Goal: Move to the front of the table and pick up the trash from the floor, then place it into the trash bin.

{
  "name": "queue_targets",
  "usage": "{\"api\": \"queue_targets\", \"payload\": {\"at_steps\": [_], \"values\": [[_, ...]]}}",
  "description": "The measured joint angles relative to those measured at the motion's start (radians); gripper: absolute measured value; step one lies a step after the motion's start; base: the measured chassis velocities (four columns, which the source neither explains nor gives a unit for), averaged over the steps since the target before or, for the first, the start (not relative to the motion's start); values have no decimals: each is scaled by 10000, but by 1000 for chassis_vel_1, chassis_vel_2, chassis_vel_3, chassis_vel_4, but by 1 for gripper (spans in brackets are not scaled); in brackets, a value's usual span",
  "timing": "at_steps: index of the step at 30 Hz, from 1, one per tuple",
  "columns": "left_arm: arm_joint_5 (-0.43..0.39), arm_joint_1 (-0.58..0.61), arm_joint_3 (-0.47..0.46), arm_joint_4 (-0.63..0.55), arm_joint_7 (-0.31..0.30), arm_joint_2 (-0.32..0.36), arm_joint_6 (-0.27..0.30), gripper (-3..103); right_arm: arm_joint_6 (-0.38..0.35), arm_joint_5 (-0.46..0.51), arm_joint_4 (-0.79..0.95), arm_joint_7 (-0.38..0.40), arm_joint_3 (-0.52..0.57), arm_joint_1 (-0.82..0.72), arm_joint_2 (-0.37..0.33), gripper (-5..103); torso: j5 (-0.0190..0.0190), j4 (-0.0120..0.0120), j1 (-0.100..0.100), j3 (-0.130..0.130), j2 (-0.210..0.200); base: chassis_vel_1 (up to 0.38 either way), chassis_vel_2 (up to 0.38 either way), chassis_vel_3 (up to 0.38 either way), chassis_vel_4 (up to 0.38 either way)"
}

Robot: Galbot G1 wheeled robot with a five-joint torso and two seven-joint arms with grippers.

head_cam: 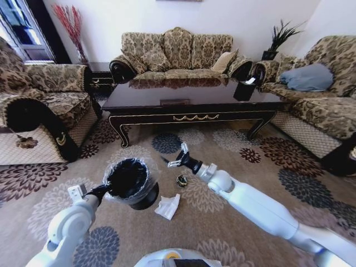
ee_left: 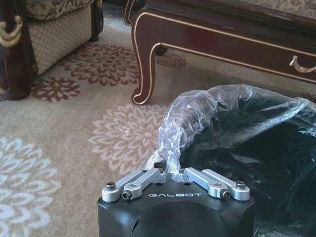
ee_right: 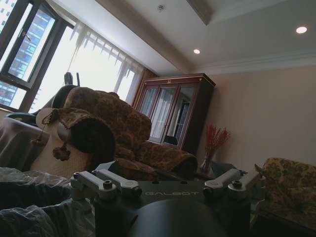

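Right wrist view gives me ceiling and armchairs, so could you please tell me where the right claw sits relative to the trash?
Observer: The right claw hangs open over the carpet, between the table and a small dark round object.
Operator: Is there other trash nearby?
Observer: A crumpled white tissue lies on the carpet beside the trash bin.
Operator: Is anything holding the bin?
Observer: The left claw is shut on its plastic liner.

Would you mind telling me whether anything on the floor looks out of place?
Yes. A crumpled white tissue and a small dark round object lie loose on the carpet beside the trash bin, whose liner the left gripper pinches. The right gripper hangs above them.
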Motion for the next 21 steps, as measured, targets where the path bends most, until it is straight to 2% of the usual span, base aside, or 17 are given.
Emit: {"api": "queue_targets", "payload": {"at_steps": [3, 9, 12, 15, 21], "values": [[-93, -53, -114, 81, -13, 129, 0, 3, -114, 131, 23, 197, 283, -234, -144, 100, 0, -4, 0, 0, 0, 0, 0, 0, 0], [-505, -64, -733, 202, -64, 371, -4, 3, -465, 264, -157, 877, 749, -773, -251, 100, 2, 7, 0, 1, 0, 0, 0, 0, 0], [-751, 1, -1118, 80, -101, 394, -33, 3, -986, 870, -106, 1809, 646, -1062, -176, 100, 3, 3, 0, 0, 0, 0, 0, 0, 0], [-828, 60, -1303, 24, -119, 379, -37, 3, -1195, 1106, -102, 2197, 630, -1219, -68, 100, 2, 5, 0, 0, 0, 0, 0, 0, 0], [-1200, 84, -1741, -47, -322, 307, -112, 3, -1497, 1008, -461, 2470, 530, -1483, 79, 100, -2, 4, -1, 0, 0, 0, 0, 0, 0]]}}
